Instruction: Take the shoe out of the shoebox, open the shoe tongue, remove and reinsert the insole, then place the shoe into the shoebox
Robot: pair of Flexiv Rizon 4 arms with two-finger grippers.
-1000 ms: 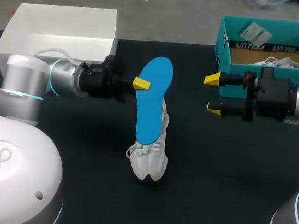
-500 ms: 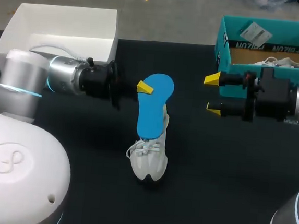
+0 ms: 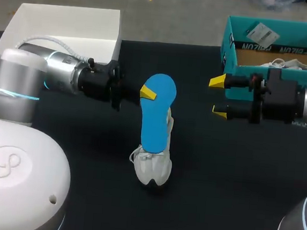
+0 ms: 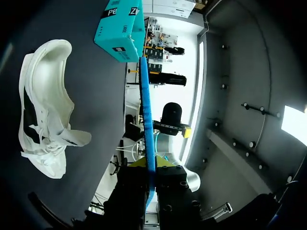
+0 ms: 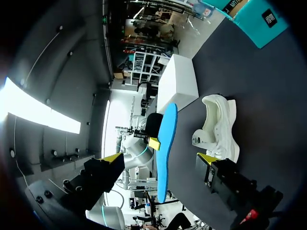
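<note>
A white sneaker (image 3: pixel 152 168) with laces stands on its sole near the middle of the dark table (image 3: pixel 223 180), toe towards the robot and heel away, its mouth open. The blue insole (image 3: pixel 156 112) is out of the sneaker and clear of it, held in the air above the heel end, long axis along the shoe. The left gripper (image 3: pixel 147 93) has its jaws closed on one end of the insole. The teal shoebox (image 3: pixel 226 51) sits open at the table's far right corner, well apart from the sneaker, with something white inside.
</note>
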